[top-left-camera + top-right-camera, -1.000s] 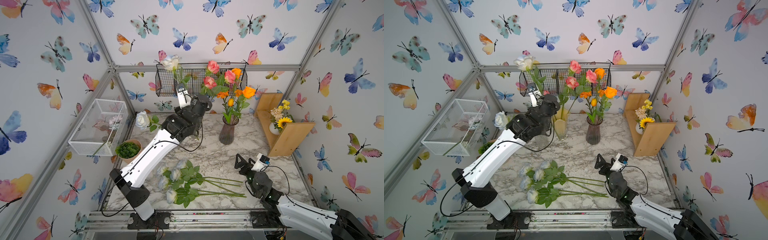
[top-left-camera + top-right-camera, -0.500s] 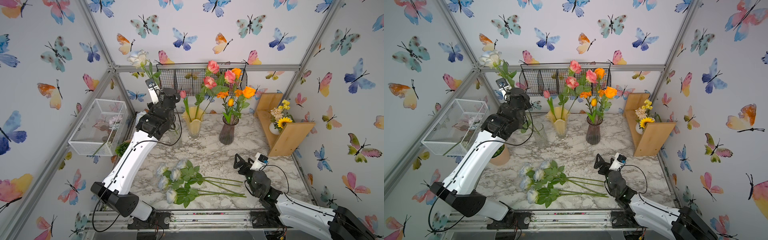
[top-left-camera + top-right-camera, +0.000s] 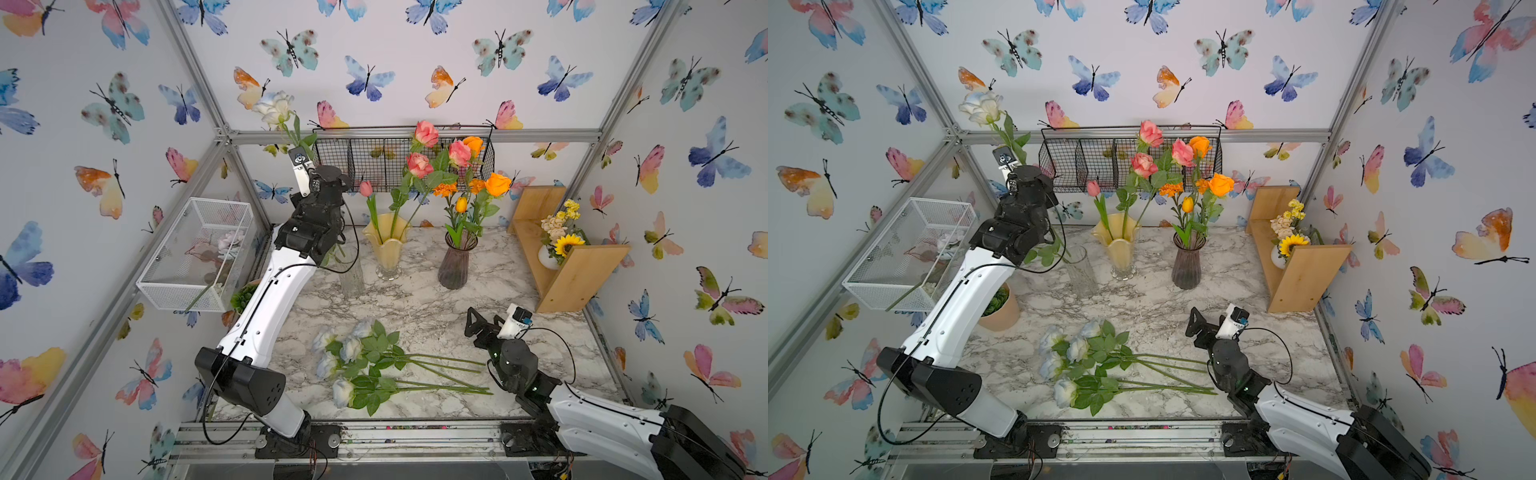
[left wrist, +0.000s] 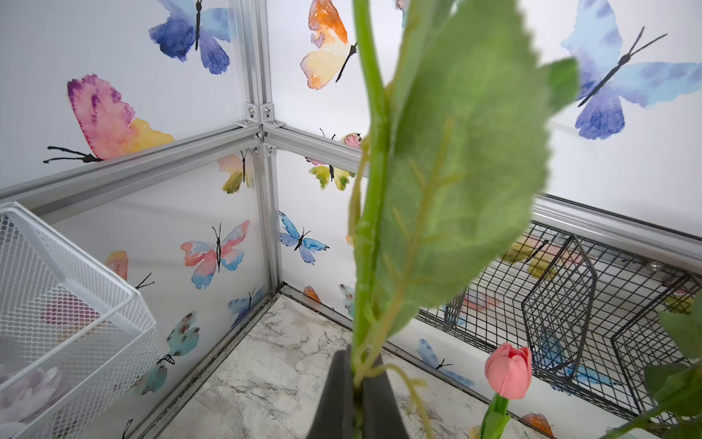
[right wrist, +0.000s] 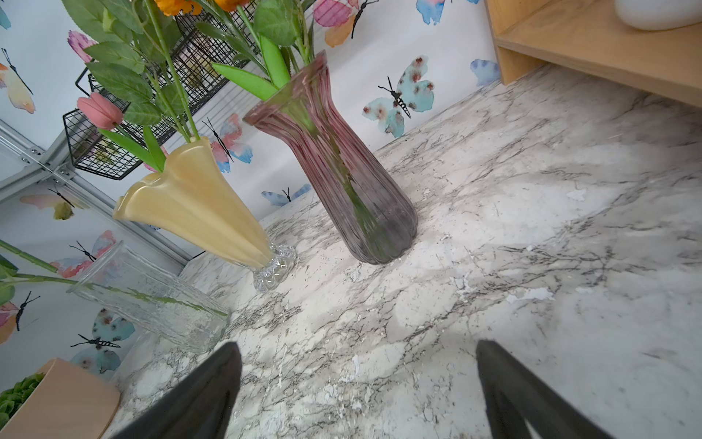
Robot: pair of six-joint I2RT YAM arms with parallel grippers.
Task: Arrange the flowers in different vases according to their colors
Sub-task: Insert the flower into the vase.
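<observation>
- Left wrist view: the left tool (image 4: 357,380) has its dark fingers pressed together on the green stem (image 4: 370,152) of a white-pale-blue rose, with a broad green leaf (image 4: 463,171) just beside the stem.
- In both top views the held rose's bloom (image 3: 274,109) (image 3: 980,107) stands high above the left arm, near the back left corner of the frame.
- Right wrist view: the lower part of another white-pale-blue rose's stem runs in through the mouth of the clear ribbed glass vase (image 5: 152,300) and reaches toward its base.
- The clear vase (image 3: 351,270) stands on the marbled counter (image 3: 415,299), beside the opaque yellow vase with a wavy rim (image 3: 388,249).
- The yellow vase holds pink-coral roses (image 3: 419,164) and a pink tulip bud (image 3: 365,188).
- The ribbed smoky-purple glass vase (image 3: 455,266) stands to the other side of the yellow one and holds orange flowers (image 3: 498,184).
- Several more white-pale-blue roses (image 3: 351,347) lie flat on the counter in front, their stems pointing toward the right arm.
- The right tool (image 5: 357,399) has its fingers spread wide with nothing between them, low over the counter just beyond the stem ends.
</observation>
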